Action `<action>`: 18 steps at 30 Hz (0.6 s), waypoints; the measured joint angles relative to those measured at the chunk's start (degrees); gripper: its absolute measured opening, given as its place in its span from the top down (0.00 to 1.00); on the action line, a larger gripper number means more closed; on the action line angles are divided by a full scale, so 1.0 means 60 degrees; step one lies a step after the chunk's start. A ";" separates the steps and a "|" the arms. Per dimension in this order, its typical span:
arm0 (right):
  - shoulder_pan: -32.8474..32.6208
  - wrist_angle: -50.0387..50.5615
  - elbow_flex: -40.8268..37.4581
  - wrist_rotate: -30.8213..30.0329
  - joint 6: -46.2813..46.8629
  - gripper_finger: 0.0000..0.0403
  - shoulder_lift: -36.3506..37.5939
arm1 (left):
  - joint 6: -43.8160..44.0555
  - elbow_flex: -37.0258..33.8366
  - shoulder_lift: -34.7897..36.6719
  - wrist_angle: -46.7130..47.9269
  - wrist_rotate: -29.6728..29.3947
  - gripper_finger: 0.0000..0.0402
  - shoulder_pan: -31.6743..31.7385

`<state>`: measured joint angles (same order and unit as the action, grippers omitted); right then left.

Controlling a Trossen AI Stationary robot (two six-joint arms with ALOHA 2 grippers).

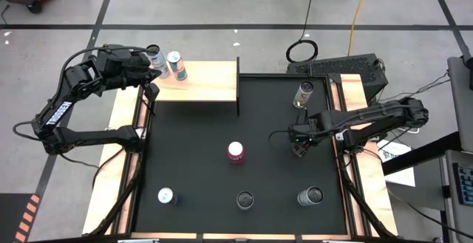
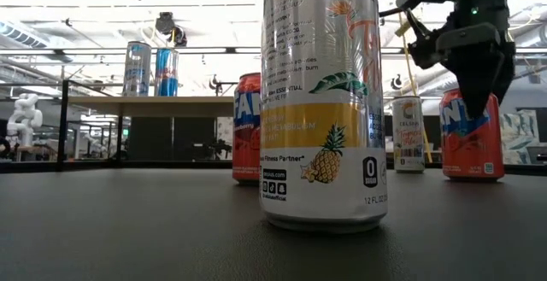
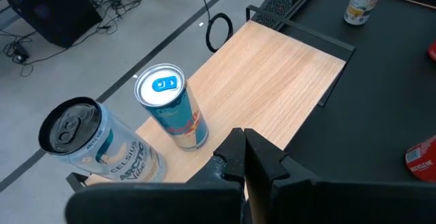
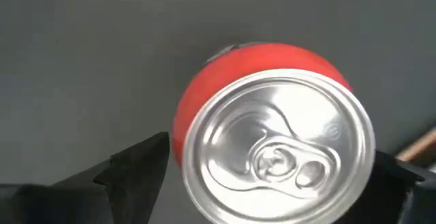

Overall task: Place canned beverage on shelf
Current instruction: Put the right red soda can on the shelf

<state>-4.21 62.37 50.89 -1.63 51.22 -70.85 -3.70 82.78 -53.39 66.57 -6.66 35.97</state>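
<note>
A red can (image 4: 259, 60) stands upright on the black mat (image 1: 192, 162), right of centre. My right gripper (image 4: 272, 169) is open and points straight down over it, with one finger on each side of the can's silver top (image 4: 279, 149) and a gap on both sides. From the low view, the gripper (image 2: 479, 97) reaches down to the rim of that can (image 2: 472, 149). The shelf (image 1: 203, 84), a pale wood board at the far left, carries two upright cans (image 1: 176, 64) (image 1: 155, 55). My left gripper (image 3: 245, 157) is shut above the shelf's left end, beside them.
More cans stand on the mat: a pink-topped one (image 1: 236, 151) at the centre, three along the near edge (image 1: 165, 196) (image 1: 244, 199) (image 1: 310, 196), and one at the far right (image 1: 304, 94). Wooden strips (image 1: 129, 162) edge the mat. A black upright (image 1: 238, 88) marks the shelf's right end.
</note>
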 joint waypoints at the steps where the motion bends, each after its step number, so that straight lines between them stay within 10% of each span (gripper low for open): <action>1: 0.0000 -0.0124 -0.0070 0.0008 -0.0010 0.13 0.0052 | -0.0004 0.0000 0.0000 0.0000 0.0000 1.00 0.0000; 18: 0.0200 -0.0260 -0.0095 -0.0703 -0.0251 0.18 0.0205 | 0.0049 0.0000 0.0000 0.0000 0.0000 1.00 0.0000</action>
<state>-3.01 60.82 50.33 -5.85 49.71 -69.63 -3.40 82.78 -53.39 66.57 -6.66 35.97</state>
